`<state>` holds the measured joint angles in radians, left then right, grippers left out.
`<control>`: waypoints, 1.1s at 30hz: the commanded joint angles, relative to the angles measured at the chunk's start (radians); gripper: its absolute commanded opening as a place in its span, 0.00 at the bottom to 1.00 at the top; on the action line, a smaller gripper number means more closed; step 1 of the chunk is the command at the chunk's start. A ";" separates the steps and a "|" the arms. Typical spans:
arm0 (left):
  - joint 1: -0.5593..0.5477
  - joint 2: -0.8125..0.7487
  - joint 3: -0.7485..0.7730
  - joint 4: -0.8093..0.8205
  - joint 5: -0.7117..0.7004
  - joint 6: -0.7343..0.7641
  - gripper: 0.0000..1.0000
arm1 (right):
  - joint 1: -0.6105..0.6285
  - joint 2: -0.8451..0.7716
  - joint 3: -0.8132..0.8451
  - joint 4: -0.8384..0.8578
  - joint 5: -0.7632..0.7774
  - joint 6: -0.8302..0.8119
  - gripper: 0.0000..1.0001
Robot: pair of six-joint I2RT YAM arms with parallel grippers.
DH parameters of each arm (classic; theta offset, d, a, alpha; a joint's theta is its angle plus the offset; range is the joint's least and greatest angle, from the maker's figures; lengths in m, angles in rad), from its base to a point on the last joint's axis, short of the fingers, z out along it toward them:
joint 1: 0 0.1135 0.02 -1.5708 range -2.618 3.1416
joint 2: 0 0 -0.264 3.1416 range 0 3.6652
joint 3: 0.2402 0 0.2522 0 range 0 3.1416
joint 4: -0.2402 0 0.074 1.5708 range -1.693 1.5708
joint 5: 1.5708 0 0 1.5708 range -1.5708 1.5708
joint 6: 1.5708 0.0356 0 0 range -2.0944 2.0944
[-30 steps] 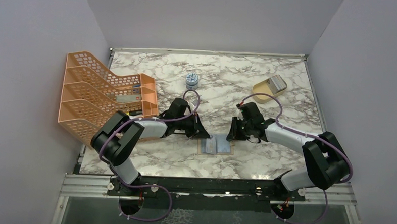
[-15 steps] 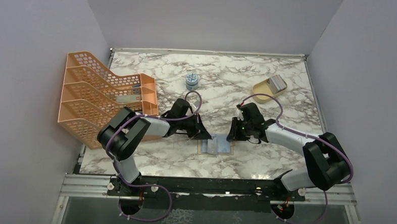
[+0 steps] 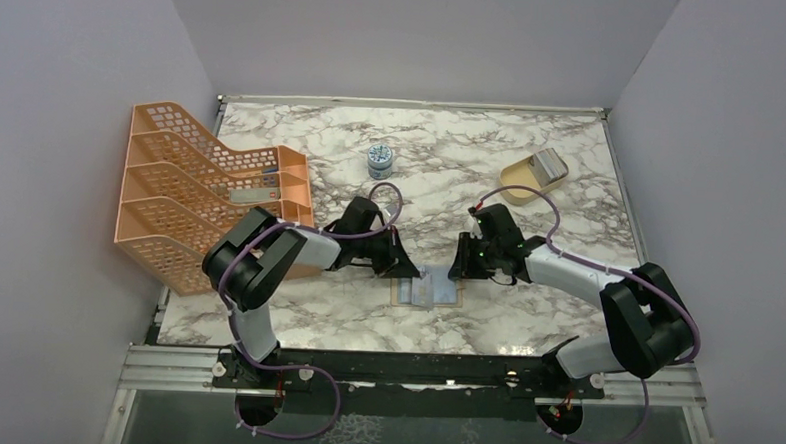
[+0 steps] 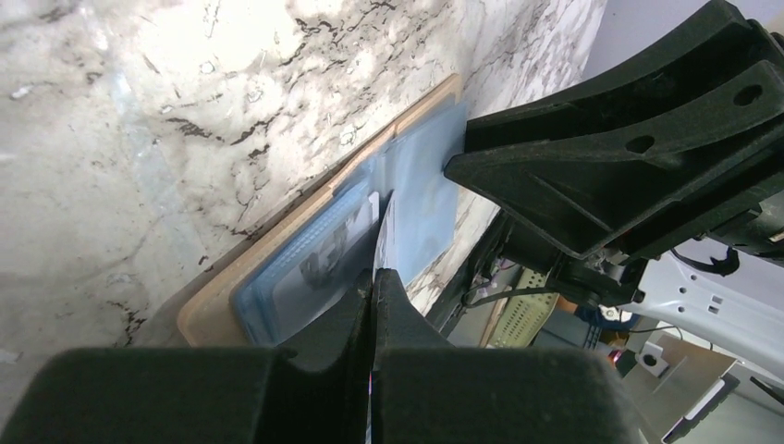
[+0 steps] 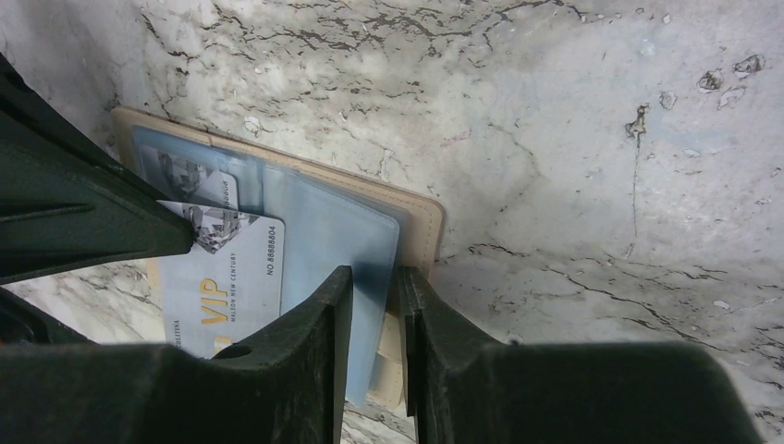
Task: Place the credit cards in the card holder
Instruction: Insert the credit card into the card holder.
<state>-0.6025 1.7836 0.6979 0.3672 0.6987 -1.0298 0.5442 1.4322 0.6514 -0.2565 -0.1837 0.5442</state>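
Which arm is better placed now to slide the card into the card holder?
Left. The left pincer is shut on a credit card that lies over the open card holder. The right pincer only straddles the holder's edge.

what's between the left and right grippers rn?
The open card holder, with a credit card over it, shut in the left gripper. Top view shows the holder; right wrist shows the card.
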 commanded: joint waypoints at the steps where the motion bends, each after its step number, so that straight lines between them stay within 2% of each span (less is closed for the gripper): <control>1: -0.003 0.033 0.032 0.018 0.024 0.028 0.00 | 0.007 -0.014 -0.015 -0.004 0.040 -0.013 0.26; 17: -0.002 0.077 0.054 0.013 -0.012 0.086 0.00 | 0.007 -0.007 -0.019 -0.006 0.041 -0.015 0.27; 33: -0.004 0.062 0.087 -0.079 -0.099 0.164 0.00 | 0.008 -0.002 -0.022 0.001 0.036 -0.004 0.27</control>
<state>-0.6025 1.8397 0.7761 0.3256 0.6815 -0.9085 0.5446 1.4322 0.6514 -0.2565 -0.1825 0.5442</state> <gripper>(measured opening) 0.010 0.271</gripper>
